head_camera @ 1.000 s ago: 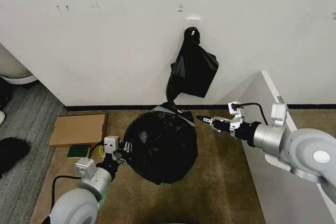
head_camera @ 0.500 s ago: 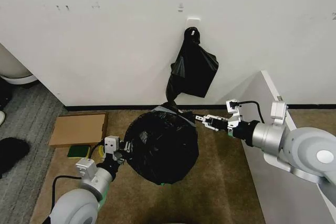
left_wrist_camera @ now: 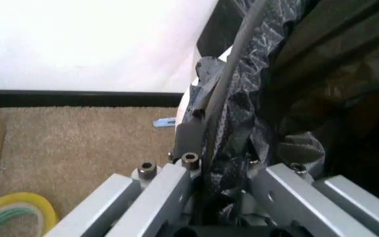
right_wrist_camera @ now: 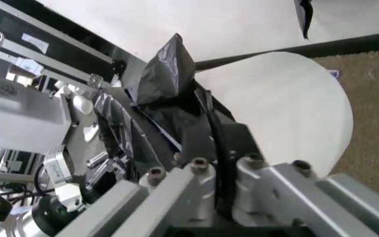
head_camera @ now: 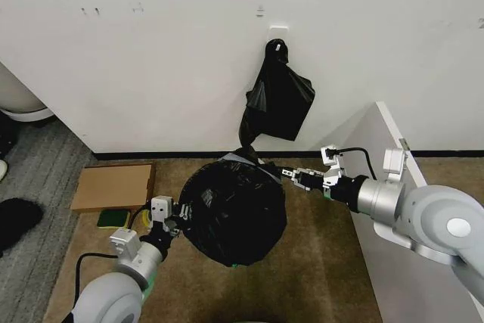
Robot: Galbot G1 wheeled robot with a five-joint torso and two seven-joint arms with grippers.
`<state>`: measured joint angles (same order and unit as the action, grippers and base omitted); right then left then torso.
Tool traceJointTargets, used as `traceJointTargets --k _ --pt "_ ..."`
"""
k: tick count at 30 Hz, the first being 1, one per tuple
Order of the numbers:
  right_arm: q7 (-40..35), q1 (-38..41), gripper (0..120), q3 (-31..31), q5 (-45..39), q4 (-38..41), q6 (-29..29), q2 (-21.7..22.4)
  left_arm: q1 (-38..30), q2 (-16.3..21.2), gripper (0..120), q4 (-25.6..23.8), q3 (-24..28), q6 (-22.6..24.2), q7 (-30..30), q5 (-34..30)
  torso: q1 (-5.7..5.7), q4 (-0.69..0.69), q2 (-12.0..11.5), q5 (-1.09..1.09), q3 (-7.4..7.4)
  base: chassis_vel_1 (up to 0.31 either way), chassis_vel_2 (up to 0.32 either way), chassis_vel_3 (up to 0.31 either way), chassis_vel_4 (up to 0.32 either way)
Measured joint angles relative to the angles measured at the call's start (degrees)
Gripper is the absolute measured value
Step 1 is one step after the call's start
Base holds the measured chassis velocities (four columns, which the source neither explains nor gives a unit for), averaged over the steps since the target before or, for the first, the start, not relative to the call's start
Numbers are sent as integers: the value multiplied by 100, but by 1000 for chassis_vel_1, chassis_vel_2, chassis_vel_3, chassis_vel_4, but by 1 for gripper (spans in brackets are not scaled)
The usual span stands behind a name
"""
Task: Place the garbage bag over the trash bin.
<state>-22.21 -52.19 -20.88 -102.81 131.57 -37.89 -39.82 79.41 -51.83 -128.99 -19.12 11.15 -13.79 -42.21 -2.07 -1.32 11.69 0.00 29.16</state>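
Both hands pinch the garbage bag (head_camera: 234,213), crinkled glossy black film draped on the trash bin (right_wrist_camera: 288,118), smooth cream-white plastic, on brown carpet by the wall. Left hand (head_camera: 175,221) and right hand (head_camera: 286,175) are each closed on bag film at opposite sides. Judged mid-fitting; next, pulling the film down evenly.

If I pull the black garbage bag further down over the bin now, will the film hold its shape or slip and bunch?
Probably floppy: the thin, glossy black plastic garbage bag is crinkled, draped over the round cream-white plastic trash bin. Its sheen suggests it may slip, though the left gripper and right gripper each pinch bunched film. It looks light, so it likely bunches rather than holds shape.
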Motion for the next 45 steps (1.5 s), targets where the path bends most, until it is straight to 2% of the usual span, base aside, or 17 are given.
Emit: traceJointTargets --k 10,15,29,35,38,45 --pt "42 12 0 125 303 2 109 -18 -28 37 0 -28 11 -3 7 -22 0 0 0 0 0 0 0 0 0" --pt "-99 171 0 292 497 -244 337 -115 -34 62 0 -24 32 -111 183 20 0 0 0 0 0 0 0 0 0" --pt "-121 609 0 914 1025 -1049 327 -190 -42 80 0 -49 41 -169 268 138 0 0 0 1 0 0 0 0 0" --pt "-125 599 0 573 652 -1018 332 -170 -16 83 0 -15 5 -210 273 195 0 0 0 0 0 0 0 0 0" --pt "-142 556 5 412 332 -909 335 -105 -9 83 0 9 -4 -215 273 200 0 0 0 0 0 0 0 0 0" --pt "-209 459 35 202 -184 -551 363 -51 9 25 0 51 -23 -219 235 230 1 0 0 0 0 0 0 0 0"
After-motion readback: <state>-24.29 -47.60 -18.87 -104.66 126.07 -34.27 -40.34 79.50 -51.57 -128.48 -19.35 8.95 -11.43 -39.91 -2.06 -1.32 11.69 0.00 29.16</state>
